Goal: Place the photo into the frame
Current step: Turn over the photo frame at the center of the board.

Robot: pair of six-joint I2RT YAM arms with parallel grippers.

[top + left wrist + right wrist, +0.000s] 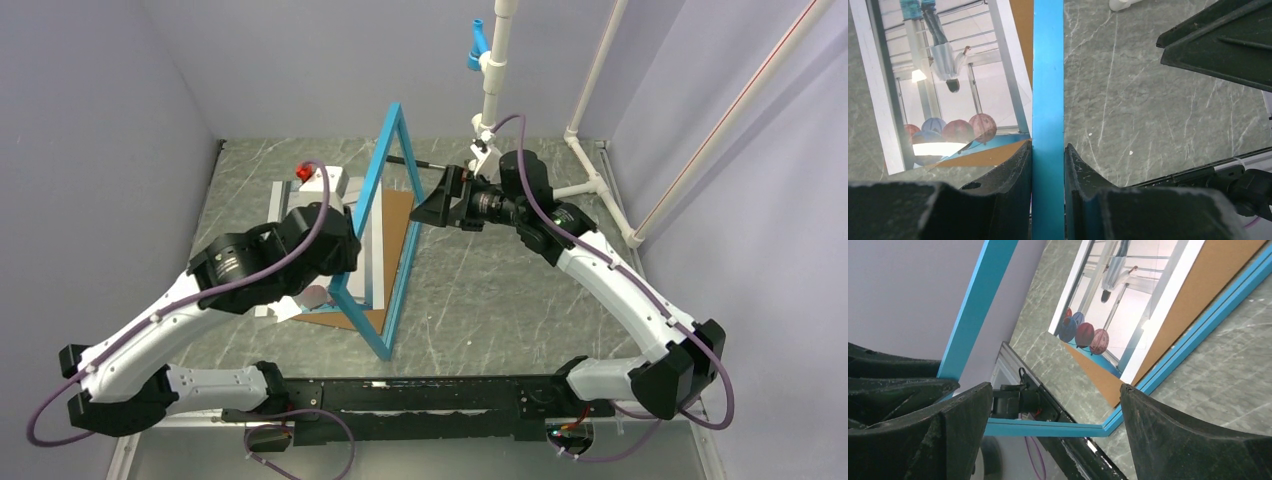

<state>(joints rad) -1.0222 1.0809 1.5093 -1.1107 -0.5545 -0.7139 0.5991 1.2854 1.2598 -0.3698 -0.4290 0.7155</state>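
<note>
The turquoise frame [369, 190] stands tilted on one long edge in the middle of the table. My left gripper [340, 275] is shut on one of its bars; in the left wrist view the blue bar [1048, 75] runs straight between the fingers [1015, 172]. The photo [948, 75] lies face up on the table behind the frame, partly on the board, and also shows in the top view [375, 255] and the right wrist view [1113, 300]. My right gripper [428, 205] is open and empty, just right of the frame's upper part; its jaws [1055, 390] stand wide apart, facing the frame [978, 305].
A plain brown backing board [398, 215] lies flat under the photo and frame. A white block with a red piece [312, 178] is mounted on my left gripper. White pipes [590, 130] stand at the back right. Grey walls close in both sides.
</note>
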